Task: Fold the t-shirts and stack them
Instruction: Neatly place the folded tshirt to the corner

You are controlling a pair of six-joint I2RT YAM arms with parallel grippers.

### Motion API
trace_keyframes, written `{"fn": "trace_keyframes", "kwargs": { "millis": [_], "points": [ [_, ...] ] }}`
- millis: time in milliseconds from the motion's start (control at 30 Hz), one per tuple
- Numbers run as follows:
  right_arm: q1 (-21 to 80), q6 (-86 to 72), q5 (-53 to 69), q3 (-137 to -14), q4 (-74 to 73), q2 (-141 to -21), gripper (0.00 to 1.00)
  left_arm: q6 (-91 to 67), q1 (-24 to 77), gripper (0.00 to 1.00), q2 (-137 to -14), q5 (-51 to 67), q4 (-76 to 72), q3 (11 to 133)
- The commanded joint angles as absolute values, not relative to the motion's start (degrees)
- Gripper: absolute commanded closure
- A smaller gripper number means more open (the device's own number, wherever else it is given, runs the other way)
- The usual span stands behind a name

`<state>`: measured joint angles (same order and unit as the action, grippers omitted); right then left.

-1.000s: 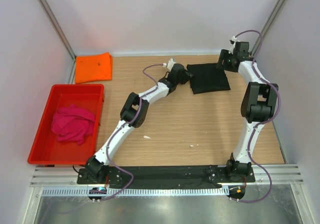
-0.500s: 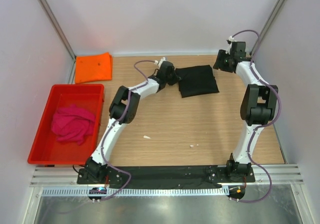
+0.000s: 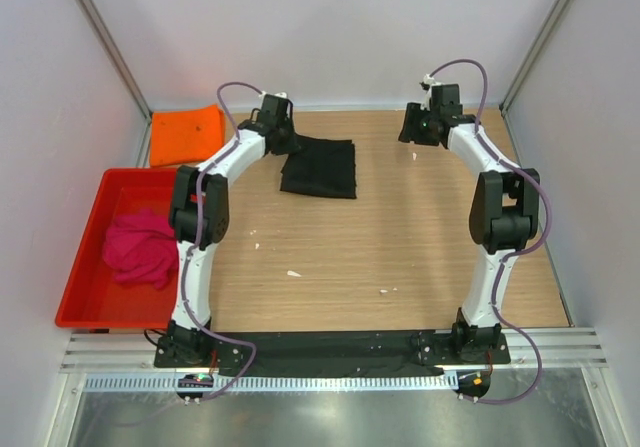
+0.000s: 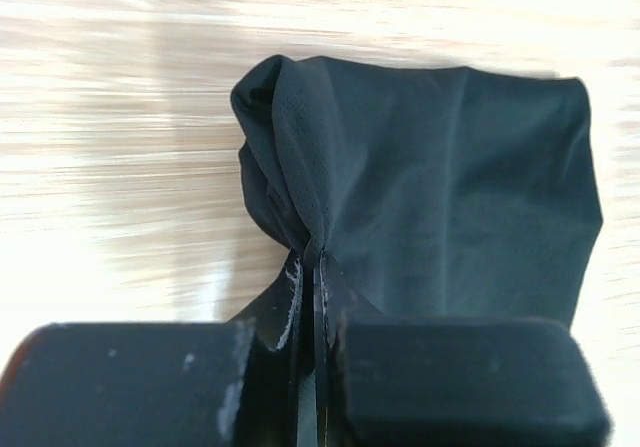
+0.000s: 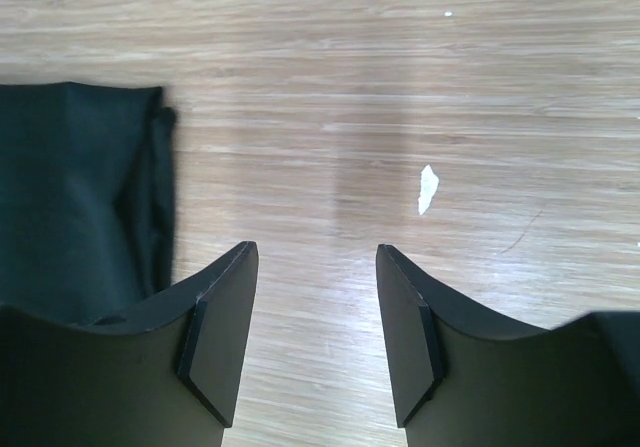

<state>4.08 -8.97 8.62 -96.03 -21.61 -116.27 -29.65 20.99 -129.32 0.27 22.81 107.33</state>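
The folded black t-shirt point(image 3: 320, 167) lies on the wooden table at the back centre-left. My left gripper point(image 3: 283, 145) is shut on its left edge; in the left wrist view point(image 4: 318, 257) the cloth point(image 4: 440, 187) bunches between the closed jaws. The orange t-shirt point(image 3: 186, 134) lies folded at the back left corner. The magenta-pink t-shirt point(image 3: 138, 247) lies crumpled in the red tray point(image 3: 82, 312). My right gripper point(image 3: 413, 132) is open and empty at the back right, over bare wood; in the right wrist view point(image 5: 315, 257) the black shirt point(image 5: 70, 187) lies to its left.
White walls and metal posts close in the table at the back and sides. Small white flecks point(image 3: 293, 273) lie on the wood in the middle. A white fleck point(image 5: 427, 189) also shows ahead of the right gripper.
My left gripper has dragged the black t-shirt leftward across the back of the table, toward the orange shirt. My right gripper has moved a little left.
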Motion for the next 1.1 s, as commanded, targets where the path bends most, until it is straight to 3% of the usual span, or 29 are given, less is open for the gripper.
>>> {"fn": "trace_keyframes", "kwargs": {
  "millis": [0, 267, 700, 1067],
  "points": [
    [4.83, -8.26, 7.65, -96.07, -20.83, -113.03, 0.44, -17.6, 19.34, 1.0, -124.54, -5.36, 30.57, 110.12],
    [5.71, -8.26, 7.91, -97.03, -20.92, -114.96, 0.45, -2.56, 16.09, 1.0, -125.16, -10.28, 37.96, 118.3],
    [6.5, -7.73, 7.91, -98.79, -21.36, -117.86, 0.47, 5.97, 11.6, 1.0, -124.01, -19.86, 36.3, 122.42],
    [7.82, -7.21, 8.09, -100.81, -22.5, -119.53, 0.49, 7.73, 8.35, 1.0, -129.28, -19.07, 32.61, 132.18]
  ]
}}
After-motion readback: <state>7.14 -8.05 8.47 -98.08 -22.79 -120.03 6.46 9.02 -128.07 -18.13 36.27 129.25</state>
